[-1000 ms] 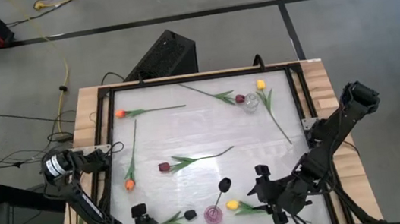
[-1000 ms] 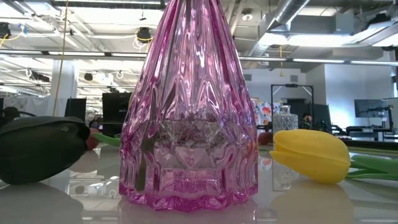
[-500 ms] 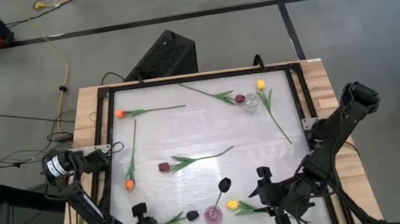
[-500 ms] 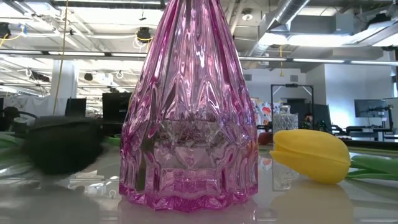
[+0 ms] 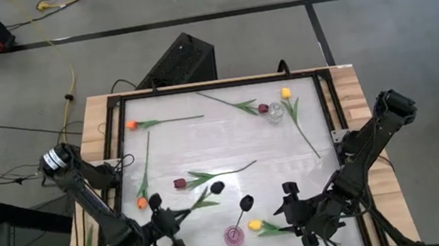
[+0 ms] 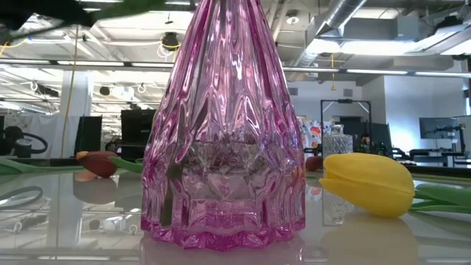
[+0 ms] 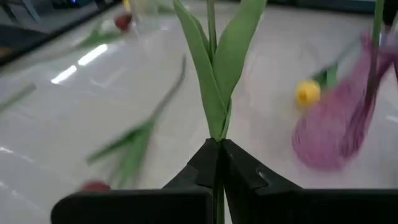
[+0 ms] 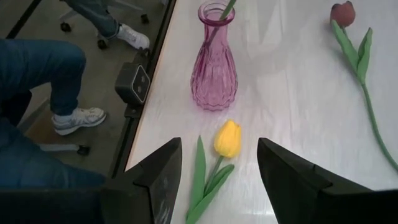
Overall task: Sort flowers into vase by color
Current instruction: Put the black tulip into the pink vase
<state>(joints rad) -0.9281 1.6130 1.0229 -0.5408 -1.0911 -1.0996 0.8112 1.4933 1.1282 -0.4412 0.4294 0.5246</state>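
Note:
My left gripper [image 5: 171, 220] is shut on a near-black tulip [image 5: 217, 188] near the table's front left. In the low view the tulip is only a dark blur [image 6: 44, 10] at the top. The pink vase [image 5: 233, 237] stands at the front edge with another near-black tulip [image 5: 246, 201] in it. A yellow tulip [image 8: 227, 138] lies on its side right of the vase. My right gripper [image 8: 217, 180] stands open just beyond the yellow tulip's leaves, one finger on either side, touching nothing. My left gripper pinches the tulip's green stem [image 7: 217, 138] between its two fingers, right where the two leaves branch off. The fingers come from the table's left, in line with the stem. The leaves and head reach out past the fingertips, lifted clear of the table.
On the table lie a dark red tulip [image 5: 180, 182] and two orange tulips [image 5: 142, 203] [image 5: 131, 125]. At the far right stands a clear vase [image 5: 275, 114], with a yellow tulip [image 5: 285, 93] beside it. A person's legs [image 8: 37, 74] show beyond the front edge.
My left gripper has shut on the near-black tulip's stem. It has then risen and gone toward the far and right edges. The tulip, which lay left of the pink vase, is lifted clear of the table, its head pointing toward the middle.

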